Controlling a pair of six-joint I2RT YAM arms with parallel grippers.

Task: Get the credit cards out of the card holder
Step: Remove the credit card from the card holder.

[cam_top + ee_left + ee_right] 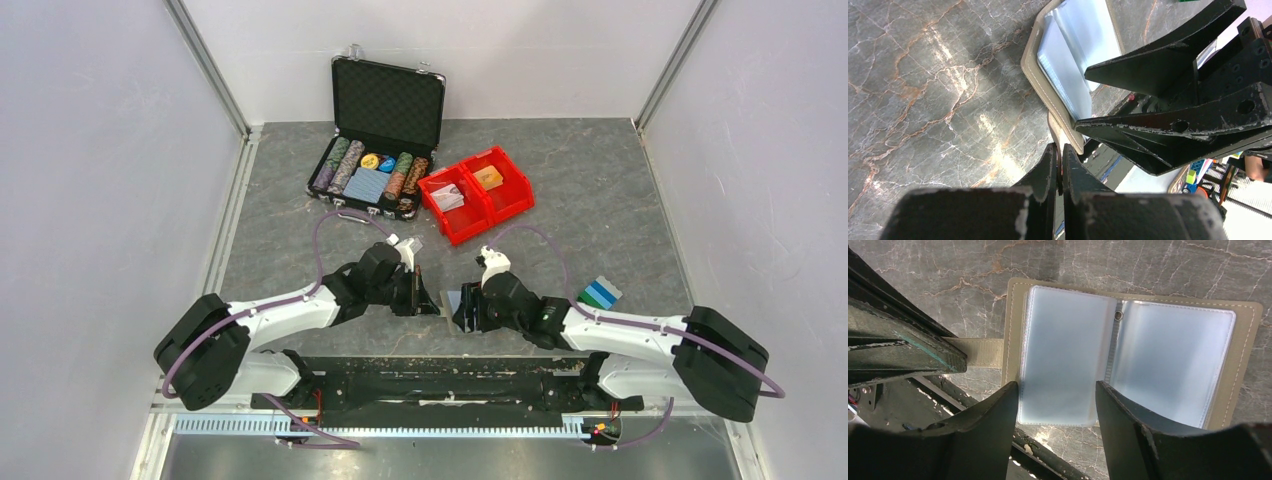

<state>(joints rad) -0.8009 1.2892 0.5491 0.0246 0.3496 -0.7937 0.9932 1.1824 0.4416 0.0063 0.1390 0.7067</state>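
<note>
The card holder (1013, 305) is held open above the table, grey-beige outside, with light blue clear sleeves (1063, 350) that look empty. It is between both grippers in the top view (448, 299). My left gripper (1059, 150) is shut on the holder's strap tab (980, 352) and also shows in the top view (425, 295). My right gripper (1057, 390) is open, its fingers either side of the left sleeve's near edge. Blue and teal-green credit cards (600, 292) lie stacked on the table to the right. No orange-yellow card shows.
An open black poker-chip case (385, 110) stands at the back centre. Red bins (510, 195) with small packs stand beside it. White walls close in both sides. The right arm (620, 330) lies just in front of the stacked cards.
</note>
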